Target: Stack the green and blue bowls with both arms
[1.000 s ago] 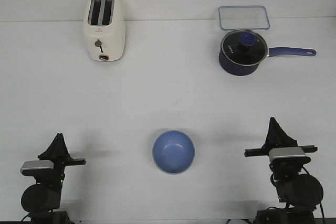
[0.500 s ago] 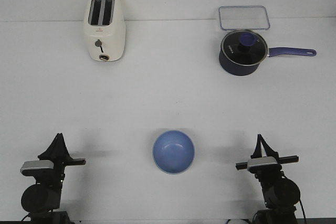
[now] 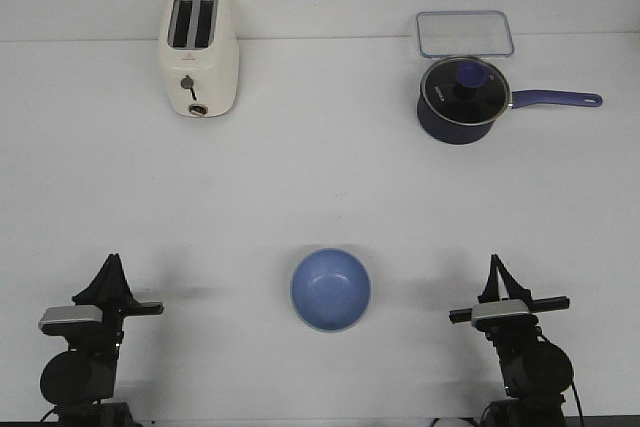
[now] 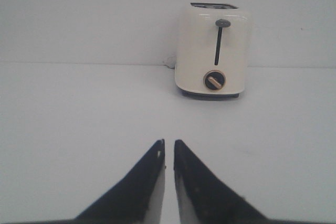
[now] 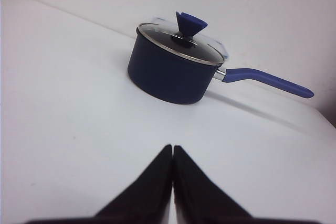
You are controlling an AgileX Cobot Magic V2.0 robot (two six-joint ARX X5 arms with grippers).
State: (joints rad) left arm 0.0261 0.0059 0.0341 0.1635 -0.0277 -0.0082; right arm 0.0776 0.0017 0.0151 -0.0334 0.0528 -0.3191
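The light blue bowl (image 3: 331,289) stands upright on the white table near its front edge, midway between my two arms. No green bowl shows in any view. My left gripper (image 3: 111,259) is at the front left, well apart from the bowl; in the left wrist view (image 4: 168,141) its jaws stand almost together with nothing between them. My right gripper (image 3: 494,262) is at the front right, also apart from the bowl; in the right wrist view (image 5: 172,146) its jaws are pressed together and empty. The bowl shows in neither wrist view.
A cream toaster (image 3: 200,54) stands at the back left and shows ahead of the left gripper (image 4: 212,51). A dark navy saucepan (image 3: 461,99) with glass lid and long handle stands at the back right (image 5: 173,72). A clear rectangular container (image 3: 465,33) lies behind it.
Earlier my right arm lowered straight down, then stayed still. The left arm and the blue bowl have not moved.
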